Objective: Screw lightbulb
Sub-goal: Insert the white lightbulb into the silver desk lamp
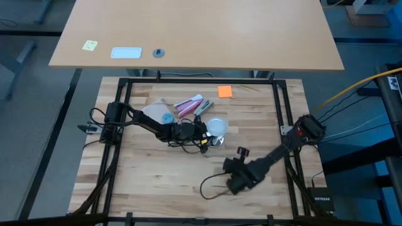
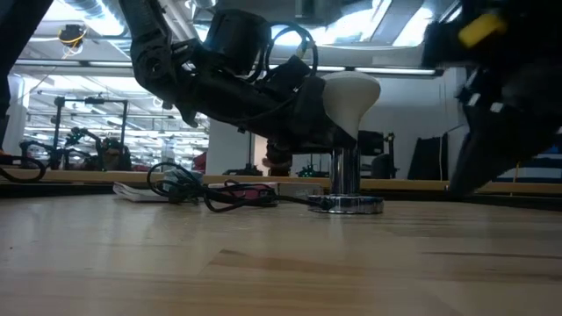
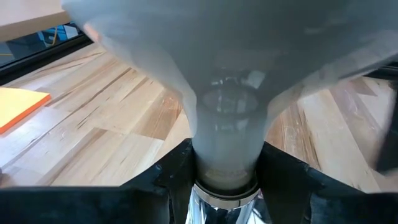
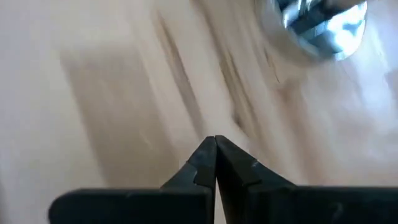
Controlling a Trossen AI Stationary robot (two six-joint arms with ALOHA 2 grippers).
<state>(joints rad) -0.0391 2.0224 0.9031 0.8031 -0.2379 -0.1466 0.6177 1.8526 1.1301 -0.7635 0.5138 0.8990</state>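
Right claw closed; left gripper (image 3: 225, 177) clamps lightbulb (image 3: 227, 93) neck; right gripper (image 4: 216, 163) empty.

Frosted-white lightbulb (image 2: 351, 95) is standing upright, globe up, neck seating in the silvery socket (image 2: 344, 180) mid-table.

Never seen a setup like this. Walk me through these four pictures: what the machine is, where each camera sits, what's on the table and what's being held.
Two dark robot arms work at a wooden table. One picture looks straight down, one looks level across the tabletop, and one comes from each arm's wrist. The left gripper holds the neck of the lightbulb, which stands in a silvery socket. The right gripper, shut and empty, is off to the side. An orange note and a pink-and-white tube also lie there.
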